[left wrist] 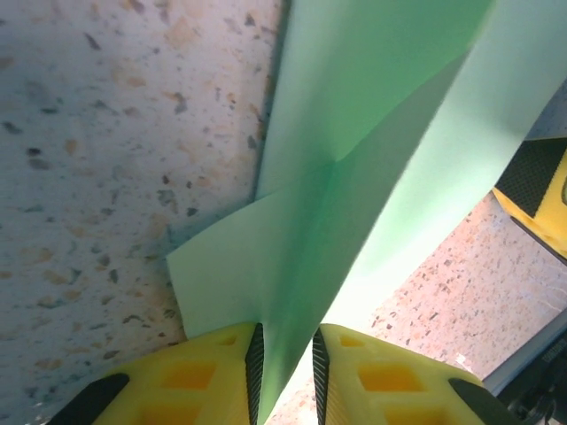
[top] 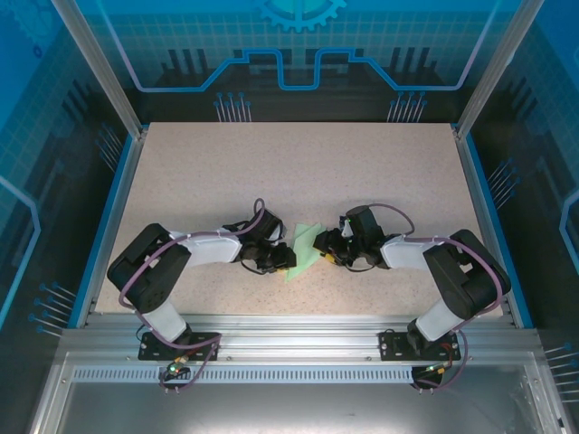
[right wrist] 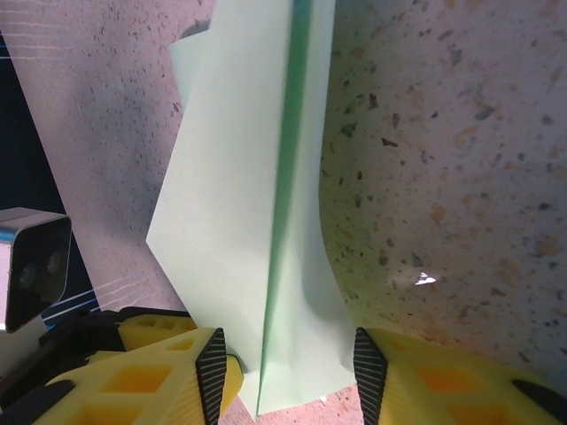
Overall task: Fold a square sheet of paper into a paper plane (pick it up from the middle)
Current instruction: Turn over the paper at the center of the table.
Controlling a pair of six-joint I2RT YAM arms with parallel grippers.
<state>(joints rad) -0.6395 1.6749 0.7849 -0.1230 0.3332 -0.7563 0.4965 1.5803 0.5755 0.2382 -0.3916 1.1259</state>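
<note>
Looks down on a speckled beige worktop point(top: 298, 172) with two arms reaching inward from the near edge, the left arm point(top: 208, 249) and the right arm point(top: 416, 251). Finds both meeting at a piece of mint-green paper point(top: 305, 253) near the worktop's middle, a little toward the near edge. Shows the paper folded, with a long centre crease and angled flaps.

From the left wrist, shows the paper point(left wrist: 372, 133) rising off the surface and the left jaws drawn narrow, but still partly open around a standing fold between yellow fingers point(left wrist: 213, 372), with a black pad on each side. Catches one yellow finger point(left wrist: 542, 199) of the other arm at the right edge, just beside the paper.

From the right wrist, shows the right jaws standing partly apart, astride the near end of the paper point(right wrist: 239, 204), with the crease running away between yellow fingers point(right wrist: 151, 381). Cannot tell whether those pads touch the paper.
</note>
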